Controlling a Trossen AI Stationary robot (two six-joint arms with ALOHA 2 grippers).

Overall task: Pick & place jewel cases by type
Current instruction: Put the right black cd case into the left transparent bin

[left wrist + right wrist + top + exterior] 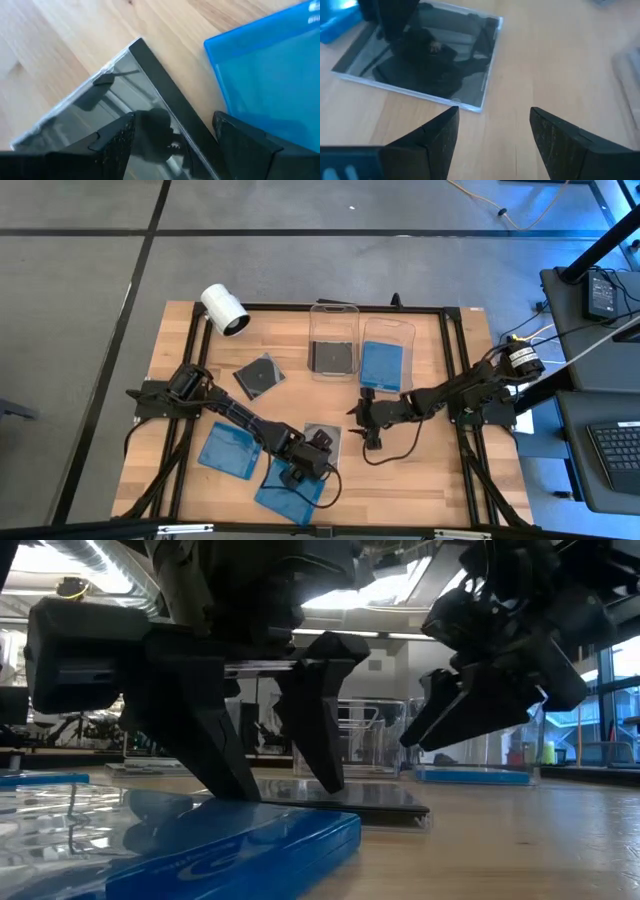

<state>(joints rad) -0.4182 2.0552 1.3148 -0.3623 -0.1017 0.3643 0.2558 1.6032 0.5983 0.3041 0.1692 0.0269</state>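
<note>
Near the counter's (420, 470) middle, a dark jewel case (322, 438) is straddled by the wide-open, empty left claw (312, 452) for pickup, while the open, empty right claw (366, 430) hovers beside it.

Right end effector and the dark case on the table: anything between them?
Bare wood only: in the right wrist view, the open right end effector is just short of the dark case.

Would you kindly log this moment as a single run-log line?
left pincer: open, straddling dark jewel case edge | right pincer: open, beside it | tubs: one dark case, one blue case
</note>
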